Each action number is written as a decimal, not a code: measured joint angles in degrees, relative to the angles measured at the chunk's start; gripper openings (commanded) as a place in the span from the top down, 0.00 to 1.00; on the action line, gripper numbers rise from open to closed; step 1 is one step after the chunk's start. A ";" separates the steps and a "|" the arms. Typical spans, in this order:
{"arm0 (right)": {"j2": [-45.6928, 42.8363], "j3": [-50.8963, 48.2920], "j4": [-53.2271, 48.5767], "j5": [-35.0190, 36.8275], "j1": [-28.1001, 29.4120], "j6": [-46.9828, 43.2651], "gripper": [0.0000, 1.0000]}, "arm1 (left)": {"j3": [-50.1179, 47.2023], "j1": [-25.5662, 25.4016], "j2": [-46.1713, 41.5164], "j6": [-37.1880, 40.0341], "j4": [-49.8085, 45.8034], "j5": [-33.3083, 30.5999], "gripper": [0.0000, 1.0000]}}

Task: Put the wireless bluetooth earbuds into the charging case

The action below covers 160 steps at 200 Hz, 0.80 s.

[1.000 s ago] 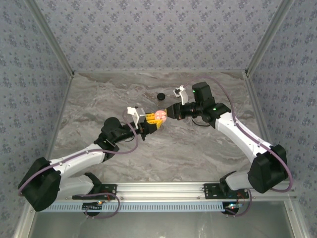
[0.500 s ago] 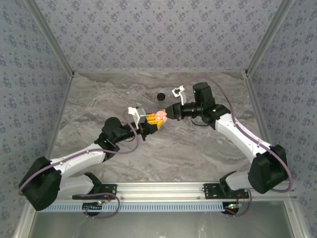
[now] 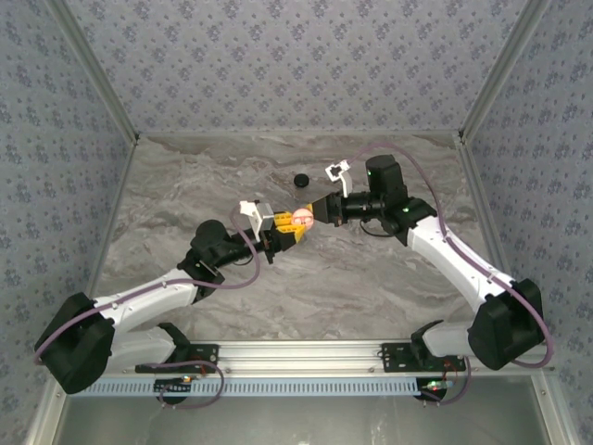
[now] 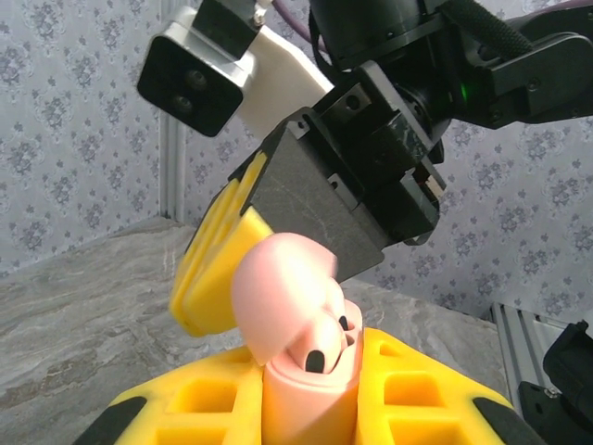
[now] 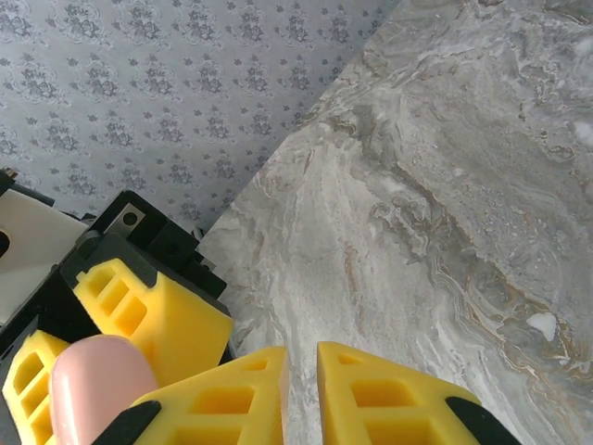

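Nearest, a ribbed aluminium rail runs along the front edge, with two arm bases bolted to it; the left arm, white shell with black joints and a purple cable, lies low and stretches diagonally toward the middle, while the right arm climbs away from its base and bends back leftward at the wrist; the two grippers meet nose to nose above the middle of the surface, a grey, veined, marble-look slab

The left gripper is clenched on the charging case; its fingers are yellow, blocky and honeycombed with square pockets, and the smooth salmon-pink base stands upright between them; the rounded lid is hinged open and tilted back, and in the gap beneath it two small glossy black tips of the earbuds show, seated in the case

The right gripper has two like yellow wedge fingers, drawn almost together with a thin slit between them and nothing in it; its tips lie right at the lid, though contact cannot be told

Farther off, one round black puck lies alone on the surface, well apart from both grippers; beyond stand matt blue-grey walls printed with small flowers
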 measured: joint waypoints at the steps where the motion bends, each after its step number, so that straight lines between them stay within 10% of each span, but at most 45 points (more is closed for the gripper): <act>1: 0.00 0.00 0.00 0.00 0.00 -0.02 0.83 | 0.00 0.00 0.00 0.00 -0.02 -0.09 0.96; 160: -2.29 0.39 -12.83 22.88 -1.40 -2.19 0.82 | 11.32 3.08 9.31 -11.10 -21.46 -17.99 0.94</act>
